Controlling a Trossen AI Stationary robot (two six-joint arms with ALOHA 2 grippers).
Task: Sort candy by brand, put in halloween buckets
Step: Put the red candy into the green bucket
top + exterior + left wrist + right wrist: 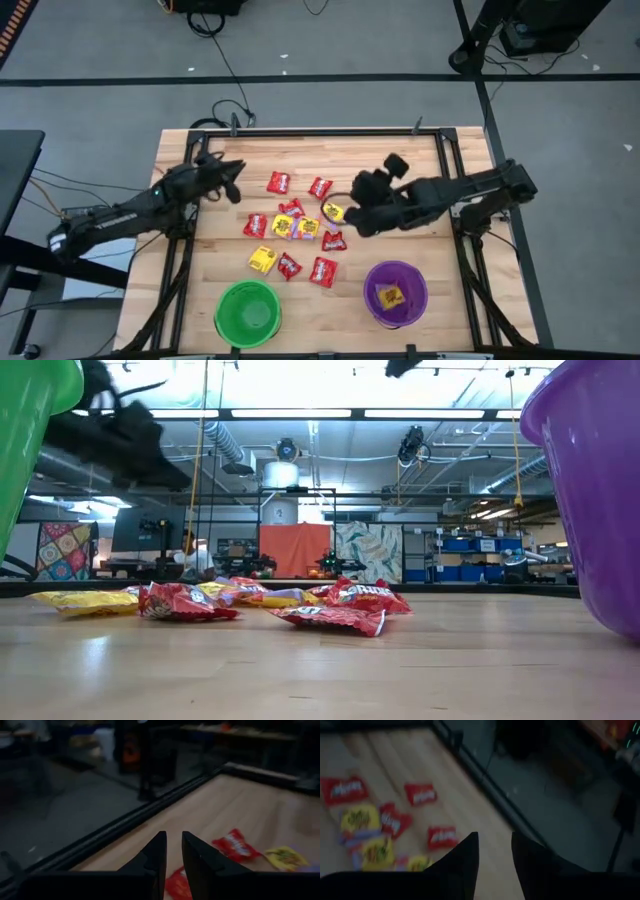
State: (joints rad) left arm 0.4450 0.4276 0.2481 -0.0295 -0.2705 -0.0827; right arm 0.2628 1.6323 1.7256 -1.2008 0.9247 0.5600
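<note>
The counter (215, 250) is pale wood planking inside a dark metal frame. At its centre in the high view lies the candy (296, 232): small flat glossy packets, some red with pale print, some yellow, scattered loosely, a few overlapping. Their print is too small to read.

At lower centre of the high view stand two round plastic pails, smooth-walled: the green bucket (247, 312) on the left and the purple bucket (396, 292) on the right. Only the overhead view looks inside them: the purple one holds one yellow packet (391, 295).

The low view shows the crinkled foil of the packets edge-on, with both buckets looming at the frame's sides.

The left end effector (170, 851) sits at the counter's upper left, fingers a narrow slit apart, grasping nothing. The right end effector (494, 851) hovers at centre right beside the pile, fingers parted, empty.
</note>
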